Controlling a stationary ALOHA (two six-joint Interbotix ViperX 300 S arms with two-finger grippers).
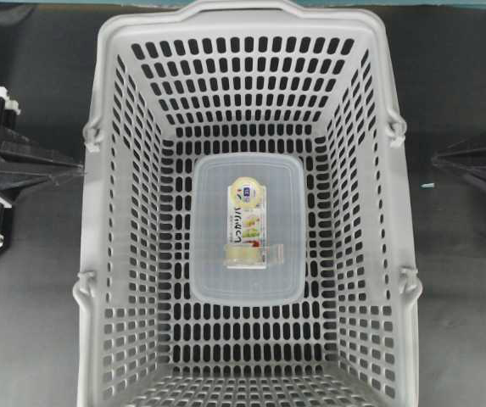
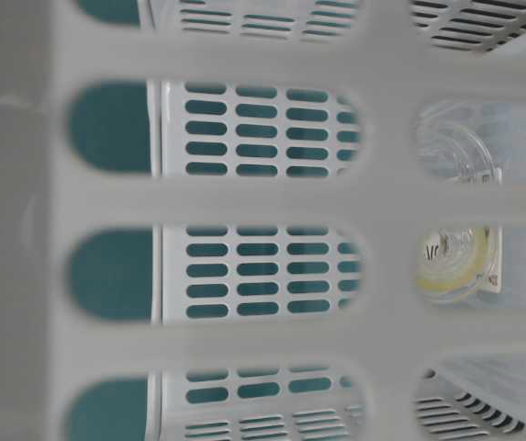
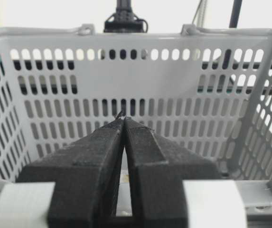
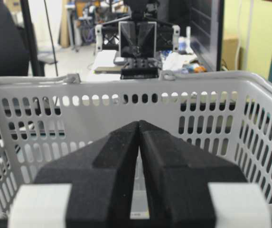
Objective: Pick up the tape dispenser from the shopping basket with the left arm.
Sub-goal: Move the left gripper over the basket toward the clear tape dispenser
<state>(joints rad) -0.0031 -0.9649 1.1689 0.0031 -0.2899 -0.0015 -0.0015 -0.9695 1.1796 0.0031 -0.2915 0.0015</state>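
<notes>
The tape dispenser (image 1: 247,225), a small clear plastic one with a pale roll, stands on edge on a translucent container (image 1: 211,273) in the middle of the light-grey shopping basket (image 1: 124,102). Through a wall slot in the table-level view its roll (image 2: 453,262) shows. My left gripper (image 1: 78,168) is shut and holds nothing. It sits outside the basket's left wall, pointing at it, well apart from the dispenser. In the left wrist view its tips (image 3: 124,118) meet in front of the far slotted wall (image 3: 183,99). My right gripper (image 1: 436,158) is shut too, outside the right wall (image 4: 139,122).
The basket fills most of the dark table (image 1: 30,322), its hinged handles folded down along the rims (image 1: 90,136). Both arms flank it at mid-height. The basket's rim (image 4: 211,78) stands between each gripper and the inside.
</notes>
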